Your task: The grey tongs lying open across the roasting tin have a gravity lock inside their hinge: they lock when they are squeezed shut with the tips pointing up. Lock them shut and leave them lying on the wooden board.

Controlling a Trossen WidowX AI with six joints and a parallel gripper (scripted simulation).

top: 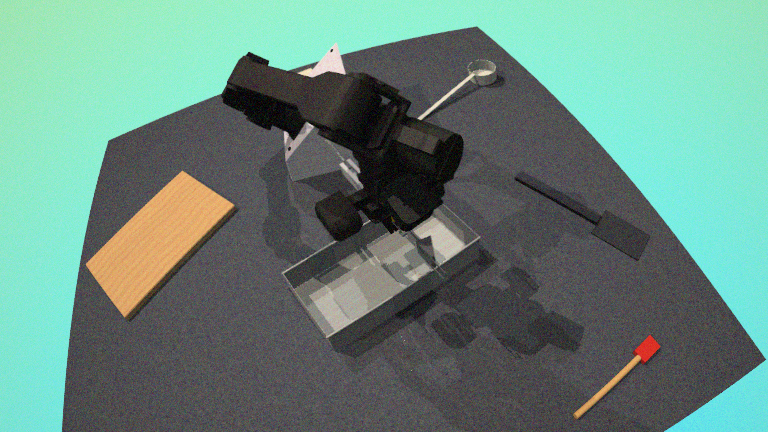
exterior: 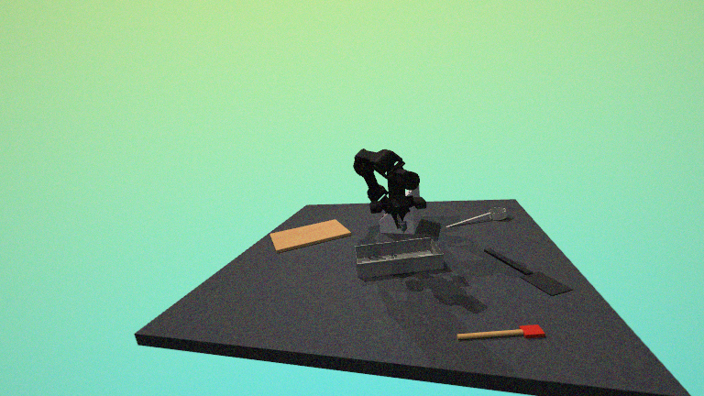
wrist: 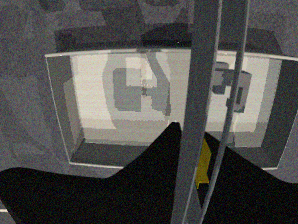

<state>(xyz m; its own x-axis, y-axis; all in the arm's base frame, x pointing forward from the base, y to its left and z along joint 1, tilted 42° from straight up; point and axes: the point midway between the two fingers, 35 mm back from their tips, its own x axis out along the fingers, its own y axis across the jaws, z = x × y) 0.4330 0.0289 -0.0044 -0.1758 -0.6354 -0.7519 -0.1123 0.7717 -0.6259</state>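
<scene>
My gripper (top: 397,231) (exterior: 400,226) (wrist: 181,130) is shut on the grey tongs (wrist: 201,65), above the roasting tin (top: 386,314) (exterior: 393,267) (wrist: 57,102). In the wrist view the two long arms of the tongs run close together, nearly parallel, from between the fingers up across the picture, with a narrow gap. A yellow part (wrist: 203,165) shows between them at the fingers. The arm hides most of the tongs in the top and exterior views, so I cannot tell which way the tips point or whether the lock holds. The wooden board (top: 161,244) (exterior: 310,235) lies to the left with nothing on it.
A pale upright panel (top: 328,61) stands behind the arm. A long-handled cup (top: 482,73) (exterior: 498,214) lies at the back right. A dark spatula (top: 620,234) (exterior: 548,284) lies right of the tin. A red-headed tool (top: 647,348) (exterior: 533,331) lies at the front right.
</scene>
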